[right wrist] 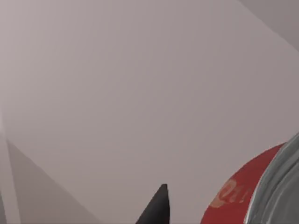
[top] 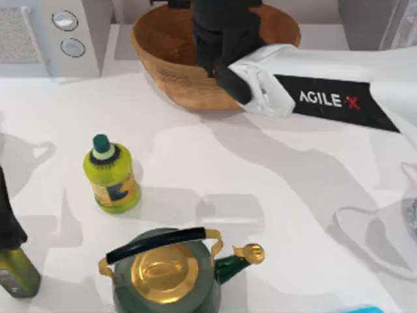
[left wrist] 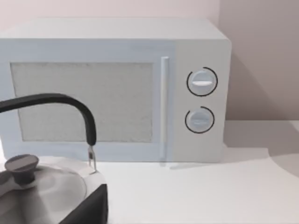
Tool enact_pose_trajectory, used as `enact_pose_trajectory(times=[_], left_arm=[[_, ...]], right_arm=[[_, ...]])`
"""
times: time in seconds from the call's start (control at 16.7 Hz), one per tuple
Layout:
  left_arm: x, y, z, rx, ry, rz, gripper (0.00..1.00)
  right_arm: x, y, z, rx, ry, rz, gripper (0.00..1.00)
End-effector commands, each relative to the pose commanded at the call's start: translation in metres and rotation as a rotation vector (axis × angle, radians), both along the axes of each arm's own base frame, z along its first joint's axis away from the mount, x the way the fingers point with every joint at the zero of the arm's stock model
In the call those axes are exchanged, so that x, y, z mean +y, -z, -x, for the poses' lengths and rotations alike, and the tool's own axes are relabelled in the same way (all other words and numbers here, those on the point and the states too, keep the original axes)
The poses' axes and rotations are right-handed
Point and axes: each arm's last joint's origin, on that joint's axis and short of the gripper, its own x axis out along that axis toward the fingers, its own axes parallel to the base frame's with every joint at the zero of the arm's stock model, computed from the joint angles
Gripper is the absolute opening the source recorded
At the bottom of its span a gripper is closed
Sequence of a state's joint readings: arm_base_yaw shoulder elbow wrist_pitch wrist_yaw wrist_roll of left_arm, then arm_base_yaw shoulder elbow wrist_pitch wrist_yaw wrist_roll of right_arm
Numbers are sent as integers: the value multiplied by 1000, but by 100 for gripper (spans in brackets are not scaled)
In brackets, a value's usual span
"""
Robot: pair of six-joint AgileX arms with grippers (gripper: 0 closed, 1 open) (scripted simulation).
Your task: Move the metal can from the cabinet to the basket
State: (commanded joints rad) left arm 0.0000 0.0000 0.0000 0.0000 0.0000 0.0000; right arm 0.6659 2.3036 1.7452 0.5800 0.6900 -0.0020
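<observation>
While the right arm, lettered "AGILE X" on its black panel, reaches over the smooth wooden basket (top: 163, 49), its hand (top: 218, 36) hangs above the bowl; whether it grips I cannot tell. The right wrist view shows the metal can (right wrist: 243, 196) close by: red, yellow-marked, silver-rimmed. A white tabletop (top: 273, 189) carries everything.

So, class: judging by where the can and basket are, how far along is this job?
Done: the metal can is out of the cabinet, close by the right gripper, which is over the basket. In hand: carrying it. Left: releasing it inside. Whether it is gripped is unclear.
</observation>
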Motion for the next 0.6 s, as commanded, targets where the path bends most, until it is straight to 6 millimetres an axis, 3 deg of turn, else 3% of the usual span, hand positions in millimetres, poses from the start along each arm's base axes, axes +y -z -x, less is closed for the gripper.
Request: enact_pose_trajectory(times=[0.6], left_arm=[[0,0,0,0,0,0,100]], right_arm=[[0,0,0,0,0,0,75]])
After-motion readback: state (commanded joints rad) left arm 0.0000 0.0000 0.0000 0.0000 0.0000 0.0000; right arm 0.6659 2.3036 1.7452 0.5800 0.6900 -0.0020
